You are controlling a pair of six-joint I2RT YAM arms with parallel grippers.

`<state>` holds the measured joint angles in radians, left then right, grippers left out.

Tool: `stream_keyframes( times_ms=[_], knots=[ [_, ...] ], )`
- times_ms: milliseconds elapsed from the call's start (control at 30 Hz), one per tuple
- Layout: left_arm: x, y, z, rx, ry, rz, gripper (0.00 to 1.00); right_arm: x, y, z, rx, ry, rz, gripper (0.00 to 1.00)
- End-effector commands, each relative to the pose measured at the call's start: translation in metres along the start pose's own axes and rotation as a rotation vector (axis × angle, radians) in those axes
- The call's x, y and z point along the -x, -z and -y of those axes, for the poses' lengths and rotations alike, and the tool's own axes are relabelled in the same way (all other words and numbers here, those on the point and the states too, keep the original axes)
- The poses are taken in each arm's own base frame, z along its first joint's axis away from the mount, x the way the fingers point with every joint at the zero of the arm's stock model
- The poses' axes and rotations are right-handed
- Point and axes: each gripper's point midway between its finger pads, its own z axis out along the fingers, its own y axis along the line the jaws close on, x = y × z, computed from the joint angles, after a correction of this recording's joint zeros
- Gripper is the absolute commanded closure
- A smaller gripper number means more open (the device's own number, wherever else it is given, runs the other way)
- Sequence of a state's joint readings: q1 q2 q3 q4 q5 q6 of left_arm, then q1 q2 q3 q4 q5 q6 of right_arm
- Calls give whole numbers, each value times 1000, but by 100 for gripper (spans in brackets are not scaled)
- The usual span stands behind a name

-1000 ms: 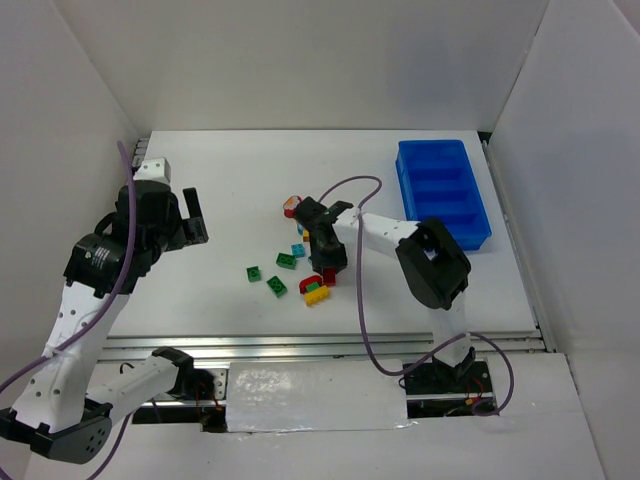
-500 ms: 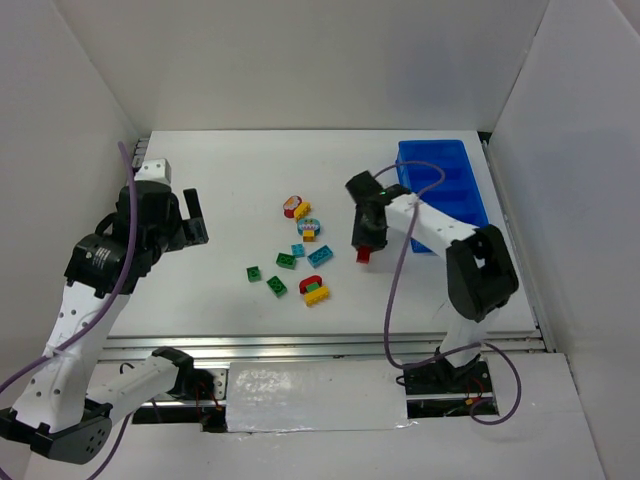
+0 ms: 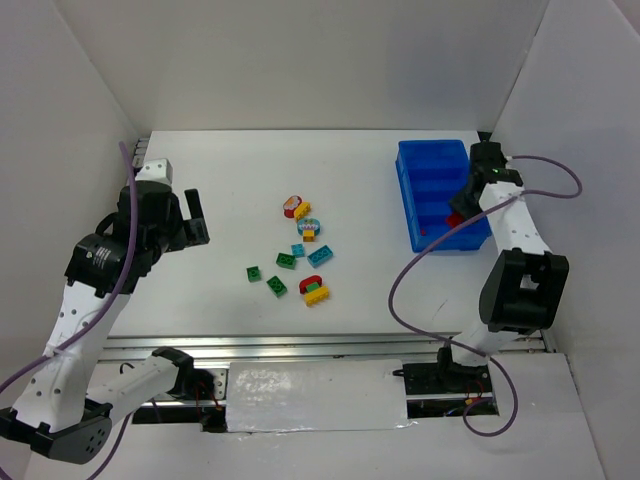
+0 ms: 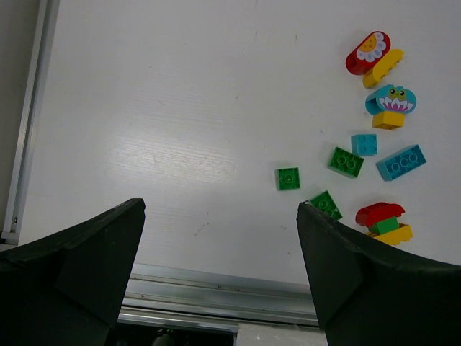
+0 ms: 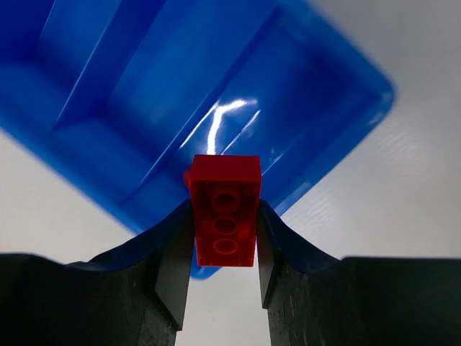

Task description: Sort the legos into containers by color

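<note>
The right claw (image 5: 224,234) pinches a red brick (image 5: 225,205) by its flat sides, over the near end of the blue bin (image 5: 137,101). It looks light, hard and smooth, so it could slip. The left claw (image 4: 220,209) hangs wide open

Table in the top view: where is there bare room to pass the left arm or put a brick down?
Bare: the stretch between the left gripper and the green bricks; the strip between the brick pile and the blue bin; the far table toward the back wall. Crowded: the pile itself.
</note>
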<state>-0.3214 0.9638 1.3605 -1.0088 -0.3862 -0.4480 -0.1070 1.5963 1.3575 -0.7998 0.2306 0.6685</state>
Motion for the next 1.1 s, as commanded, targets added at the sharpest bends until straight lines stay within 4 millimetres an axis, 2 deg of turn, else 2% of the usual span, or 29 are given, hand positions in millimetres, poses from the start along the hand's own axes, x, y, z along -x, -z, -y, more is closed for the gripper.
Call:
stream_keyframes(
  times_ms=[0,167,267,367,467,500,533,567,700,733,800,833,867,900,967,1000,1067],
  knots=[
    [8,2,3,-25,4,38,0,21,-4,1,-21,-105,54,97],
    [3,2,2,-24,1,34,1,41,-17,4,-27,-157,73,92],
    [4,4,0,-22,1,38,0,41,-27,6,-39,-153,51,89],
    [2,3,0,-20,-2,34,0,42,-31,4,-30,-147,47,81],
    [3,2,1,-23,-3,36,0,42,-32,3,-26,-140,42,64],
    [2,2,1,-22,-3,35,1,41,-31,1,-18,-140,41,41],
    [3,2,0,-19,-2,39,1,41,-30,2,-14,-140,42,32],
    [3,2,0,-15,-3,39,1,40,-29,1,-5,-137,40,27],
    [2,1,-1,-13,-2,36,1,46,-14,-12,48,-98,60,6],
    [0,-2,0,-12,-3,29,1,50,-5,-21,73,-82,72,6],
    [-2,-4,1,-13,1,24,1,37,17,-46,130,20,72,6],
    [-4,-6,1,-11,2,17,1,34,34,-61,181,92,88,5],
    [-4,-8,1,-4,6,15,1,22,45,-75,224,153,79,5],
    [-3,-8,1,-2,18,16,0,-21,69,-114,348,294,33,5],
    [-1,-9,1,9,30,17,1,-72,95,-139,470,497,2,5],
    [1,-9,2,10,45,21,1,-128,112,-153,544,637,-58,4],
    [3,-8,1,20,64,27,1,-178,121,-157,586,791,-96,0]
  ],
)
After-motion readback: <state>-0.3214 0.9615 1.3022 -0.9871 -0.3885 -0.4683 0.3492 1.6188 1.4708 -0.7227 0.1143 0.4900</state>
